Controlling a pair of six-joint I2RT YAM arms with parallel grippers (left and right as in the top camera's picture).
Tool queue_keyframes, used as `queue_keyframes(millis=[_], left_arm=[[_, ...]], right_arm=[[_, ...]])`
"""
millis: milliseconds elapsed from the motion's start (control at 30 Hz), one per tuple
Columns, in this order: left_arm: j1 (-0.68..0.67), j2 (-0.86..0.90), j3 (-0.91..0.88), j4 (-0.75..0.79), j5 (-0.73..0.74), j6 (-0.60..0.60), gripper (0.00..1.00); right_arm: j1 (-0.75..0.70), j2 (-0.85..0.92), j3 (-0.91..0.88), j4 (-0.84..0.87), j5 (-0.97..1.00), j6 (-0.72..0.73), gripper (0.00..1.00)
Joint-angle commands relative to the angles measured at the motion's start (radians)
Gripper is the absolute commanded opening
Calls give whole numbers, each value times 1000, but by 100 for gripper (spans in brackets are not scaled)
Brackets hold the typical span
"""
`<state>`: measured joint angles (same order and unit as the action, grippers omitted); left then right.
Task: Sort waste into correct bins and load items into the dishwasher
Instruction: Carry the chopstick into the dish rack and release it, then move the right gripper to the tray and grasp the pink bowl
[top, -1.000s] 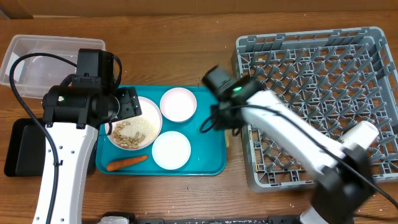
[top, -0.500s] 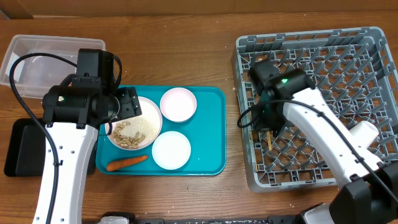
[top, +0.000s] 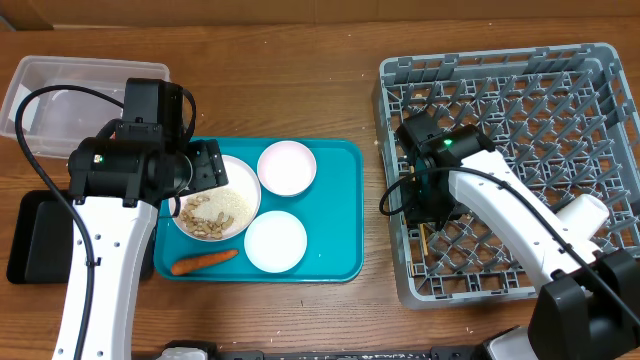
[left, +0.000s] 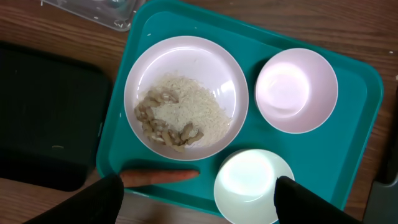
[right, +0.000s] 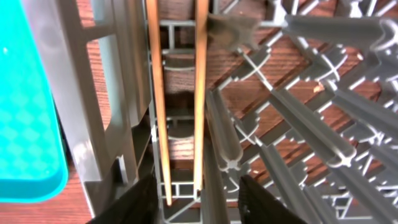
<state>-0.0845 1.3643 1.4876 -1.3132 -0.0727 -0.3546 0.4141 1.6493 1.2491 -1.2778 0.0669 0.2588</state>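
Overhead: the grey pegged dish rack (top: 500, 60) fills the table's right side and the smooth teal tray (top: 340, 200) its centre. The clear tub (top: 60, 80) and black tray (top: 30, 240) sit at the left edge.

Left wrist: the left gripper (left: 198, 190) hangs spread wide and empty over the carrot (left: 158, 177), near a glossy white plate (left: 205, 56) of crumbly scraps (left: 165, 118).

Right wrist: the right gripper (right: 198, 193) stands parted. The thin wooden chopsticks (right: 157, 93) lie loose between its fingers on the rack's grid floor, just inside its wall.

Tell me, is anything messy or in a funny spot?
Only the carrot: it lies loose on the teal tray, beside the plate of scraps rather than on a dish. Nothing looks spilled or broken; the chopsticks lie in the grey rack.
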Motion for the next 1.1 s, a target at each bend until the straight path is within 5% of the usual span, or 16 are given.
queue_keyframes(millis=[0, 267, 533, 1067], left_arm=[[3, -3, 5, 1, -12, 18, 80], [3, -3, 5, 1, -12, 18, 80], [3, -3, 5, 5, -12, 18, 80], [3, -3, 5, 8, -12, 18, 80]], right_arm=[[5, -11, 18, -11, -2, 7, 45], [3, -89, 229, -40, -59, 32, 45], [18, -79, 330, 212, -394, 2, 53], [170, 336, 322, 448, -330, 60, 53]])
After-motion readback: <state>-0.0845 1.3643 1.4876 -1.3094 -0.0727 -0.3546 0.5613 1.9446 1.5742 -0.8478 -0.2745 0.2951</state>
